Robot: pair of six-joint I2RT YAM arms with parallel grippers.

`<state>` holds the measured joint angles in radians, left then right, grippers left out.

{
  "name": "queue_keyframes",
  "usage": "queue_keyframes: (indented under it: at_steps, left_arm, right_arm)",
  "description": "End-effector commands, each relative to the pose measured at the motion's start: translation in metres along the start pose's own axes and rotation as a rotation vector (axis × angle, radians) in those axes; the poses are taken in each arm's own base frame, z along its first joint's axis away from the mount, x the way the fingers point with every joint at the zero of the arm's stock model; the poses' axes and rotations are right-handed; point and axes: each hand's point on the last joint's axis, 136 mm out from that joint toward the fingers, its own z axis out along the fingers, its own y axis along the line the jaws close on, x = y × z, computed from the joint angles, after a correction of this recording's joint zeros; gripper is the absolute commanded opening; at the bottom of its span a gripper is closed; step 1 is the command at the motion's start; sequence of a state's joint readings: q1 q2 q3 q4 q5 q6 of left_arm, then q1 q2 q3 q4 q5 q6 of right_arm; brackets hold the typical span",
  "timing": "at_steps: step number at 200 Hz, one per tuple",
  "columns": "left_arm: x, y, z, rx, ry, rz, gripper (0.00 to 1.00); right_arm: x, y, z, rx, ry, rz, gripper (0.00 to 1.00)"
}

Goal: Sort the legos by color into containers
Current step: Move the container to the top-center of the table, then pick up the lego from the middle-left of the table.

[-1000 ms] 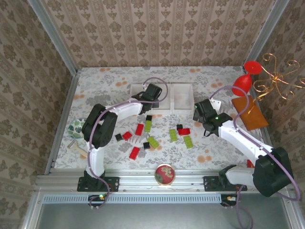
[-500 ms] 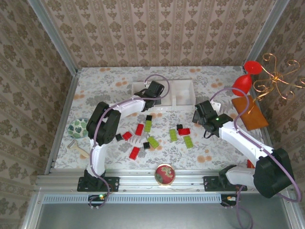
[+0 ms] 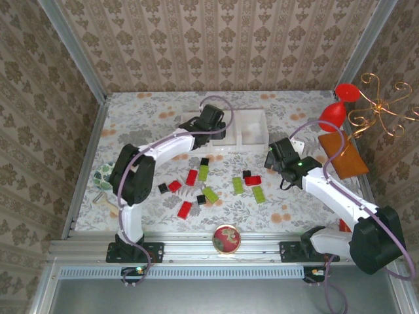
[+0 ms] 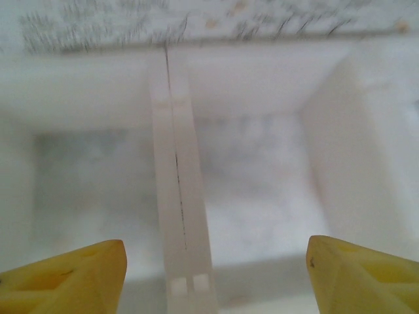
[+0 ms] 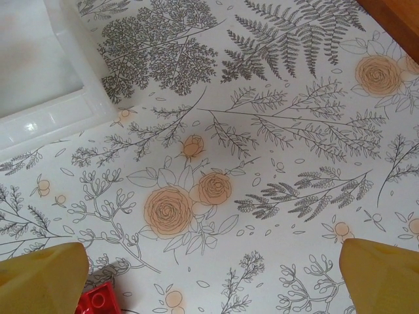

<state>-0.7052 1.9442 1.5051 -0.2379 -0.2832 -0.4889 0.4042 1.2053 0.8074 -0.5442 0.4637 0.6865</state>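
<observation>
Rose higher over white translucent three-compartment plastic tray point(image 3: 252, 131), left gripper point(image 3: 211, 122); red, lime-green, black bricks point(image 3: 208, 183) scattered on floral table point(image 3: 150, 111). Left wrist: fingers point(image 4: 65, 275) wide, nothing between, astride divider point(image 4: 177, 196); lift straight up before returning. Right wrist: right gripper point(image 5: 209, 275) wide near red brick point(image 5: 98, 301).

White arms point(image 3: 167, 146) w/ blk joints point(image 3: 134, 178), purple cables point(image 3: 216, 104), yellow fingertips point(image 4: 65, 278).

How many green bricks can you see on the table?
4. One green brick beside a red brick, one tilted lower in the top view, two further right. More could hide under the left arm.
</observation>
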Motion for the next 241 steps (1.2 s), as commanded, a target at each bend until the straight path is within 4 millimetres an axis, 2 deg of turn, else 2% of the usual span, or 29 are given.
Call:
queue_keyframes:
  at_steps: [1, 17, 38, 64, 101, 127, 160, 195, 241]
  left_arm:
    - [-0.029, -0.01, -0.047, 0.06, -0.082, 0.047, 0.79]
    - [-0.034, -0.005, -0.068, 0.068, -0.115, 0.053, 0.86]
    - [-0.026, 0.011, -0.093, 0.054, -0.141, 0.053, 1.0]
    - [-0.011, 0.041, -0.12, -0.006, -0.168, 0.05, 1.0]
    - [0.035, 0.087, -0.146, -0.095, -0.126, 0.047, 1.0]
    - [0.074, 0.118, -0.158, -0.144, -0.067, 0.004, 1.0]
    - [0.111, 0.147, -0.172, -0.176, -0.042, -0.09, 1.0]
    - [0.137, 0.166, -0.178, -0.18, -0.034, -0.181, 1.0]
    - [0.164, 0.18, -0.17, -0.189, 0.065, -0.229, 0.99]
  right_arm:
    - [0.006, -0.003, -0.003, 0.005, 0.017, 0.022, 1.0]
    - [0.006, -0.001, -0.003, 0.003, 0.02, 0.021, 1.0]
    - [0.005, 0.001, -0.003, 0.004, 0.026, 0.019, 1.0]
    - [0.007, 0.003, -0.001, 0.007, 0.037, 0.025, 1.0]
    - [0.012, 0.003, 0.003, 0.023, 0.057, 0.038, 1.0]
    - [0.013, 0.004, 0.005, 0.026, 0.06, 0.047, 1.0]
    - [0.009, 0.009, 0.005, 0.024, 0.056, 0.046, 1.0]
    - [0.006, 0.015, 0.006, 0.023, 0.059, 0.037, 1.0]
    - [0.006, 0.019, 0.008, 0.023, 0.064, 0.034, 1.0]
